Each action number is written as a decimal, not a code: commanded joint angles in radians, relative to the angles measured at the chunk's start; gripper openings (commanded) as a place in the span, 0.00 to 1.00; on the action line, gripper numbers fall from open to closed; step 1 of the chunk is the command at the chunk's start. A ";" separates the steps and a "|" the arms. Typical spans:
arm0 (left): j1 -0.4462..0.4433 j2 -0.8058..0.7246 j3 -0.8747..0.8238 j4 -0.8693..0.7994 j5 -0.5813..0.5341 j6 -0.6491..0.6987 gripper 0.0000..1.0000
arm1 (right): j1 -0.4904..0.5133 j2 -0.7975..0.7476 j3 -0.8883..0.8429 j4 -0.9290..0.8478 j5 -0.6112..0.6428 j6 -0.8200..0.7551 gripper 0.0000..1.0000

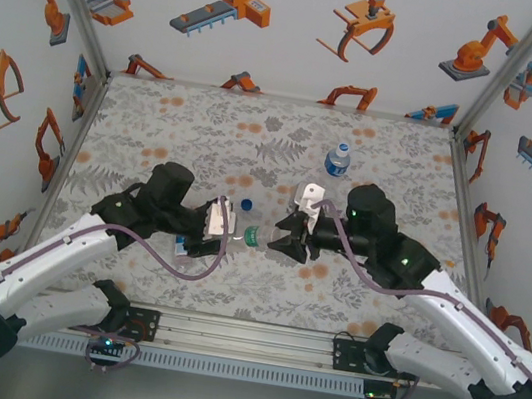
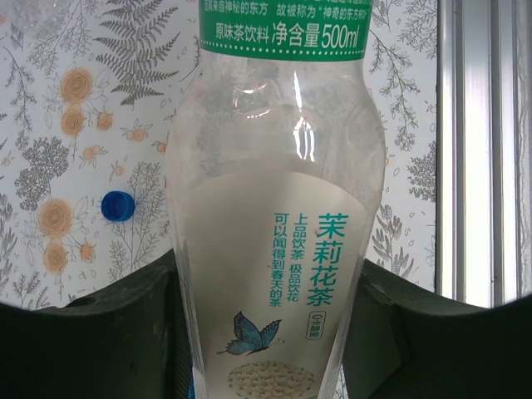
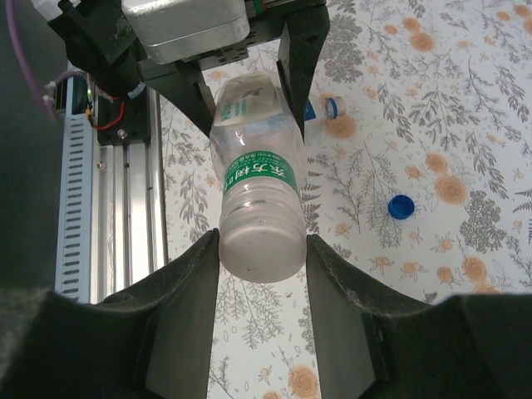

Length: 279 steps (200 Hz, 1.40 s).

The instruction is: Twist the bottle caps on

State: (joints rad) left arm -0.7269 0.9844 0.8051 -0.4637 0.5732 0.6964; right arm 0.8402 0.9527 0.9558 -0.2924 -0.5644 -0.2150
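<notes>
over the middle of the tabletop (image 1: 157, 122), toward its near edge, the two arms are holding the wide bottle (image 2: 274, 191) at a slant between them, clear of the surface. the left gripper (image 2: 266, 274) is clenching the bottle's pale-labelled waist, its fingers (image 2: 100, 332) pressing on either side. this is probably serving to stop the body from turning. the right gripper (image 3: 262, 239) is clamping the end beyond the green band (image 3: 258, 176), with its fingers (image 3: 179, 316) touching both sides of that end. it is likely doing this so that this end can be worked against the fixed body. whether a cap is sitting on that end cannot be told, since the rounded tip is giving no clear outline.

three bottles are being counted. the wide one is being held by both grippers. one slim bottle (image 1: 339, 159) is standing upright toward the far edge, right of the middle and well apart from the arms. the other slim bottle (image 1: 180, 245) is lying under the left arm, toward the near edge.

one loose cap is being counted. the blue cap (image 1: 245, 204) is lying on the tabletop just beyond the held bottle, between the two grippers, and nothing is touching it. the tops of the slim bottles are appearing too small to tell whether they are wearing caps.
</notes>
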 commanded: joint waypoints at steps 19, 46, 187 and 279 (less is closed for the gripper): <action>-0.005 0.004 0.034 0.005 0.033 0.018 0.00 | 0.001 -0.005 0.041 -0.044 -0.025 -0.051 0.02; -0.006 0.008 0.037 0.005 0.039 0.017 0.00 | 0.002 0.002 0.056 -0.064 -0.044 -0.077 0.00; -0.005 0.009 0.039 -0.001 0.056 0.017 0.00 | 0.017 0.068 0.108 -0.114 -0.072 -0.148 0.00; -0.006 0.021 0.049 -0.018 0.064 0.021 0.00 | 0.055 0.113 0.176 -0.210 -0.038 -0.234 0.00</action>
State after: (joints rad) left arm -0.7307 0.9993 0.8154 -0.5030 0.5922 0.7033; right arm 0.8696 1.0531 1.0927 -0.4835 -0.5884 -0.3977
